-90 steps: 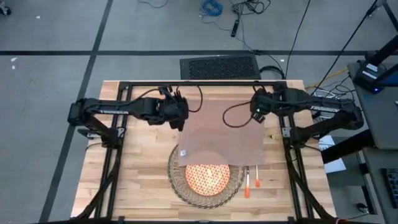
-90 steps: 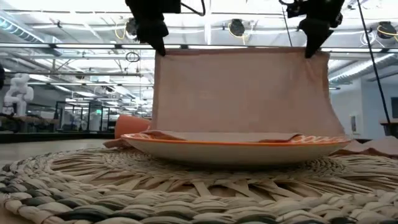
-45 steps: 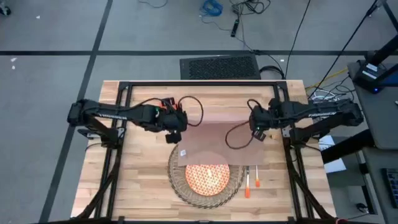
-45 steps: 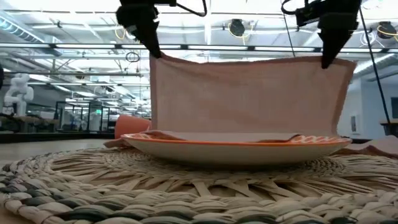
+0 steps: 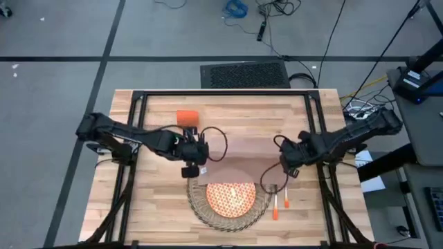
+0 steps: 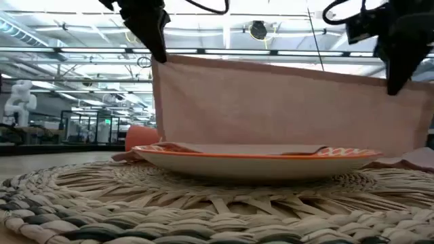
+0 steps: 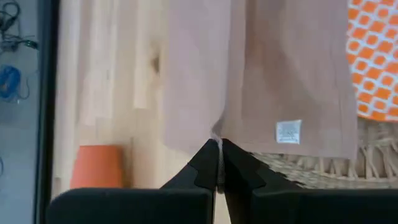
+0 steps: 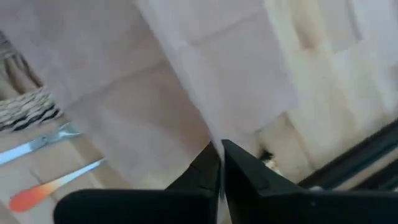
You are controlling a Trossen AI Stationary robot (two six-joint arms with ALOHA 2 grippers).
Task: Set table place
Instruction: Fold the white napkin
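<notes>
While pinched shut on one upper corner of the beige napkin [image 5: 235, 158], the left claw [image 5: 193, 164] sits above the placemat's far-left edge; we log the right claw [image 5: 286, 166] likewise clamped on the opposite corner, over the cutlery [image 5: 280, 198]. Between them the cloth hangs taut, its lower part draped over the far rim of the orange-patterned plate [image 5: 231, 197]. That plate rests centred on the woven placemat [image 5: 199, 205], near the front edge of the table [image 5: 152, 207]. We note an orange cup [image 5: 186, 117] lying well behind the left claw.
</notes>
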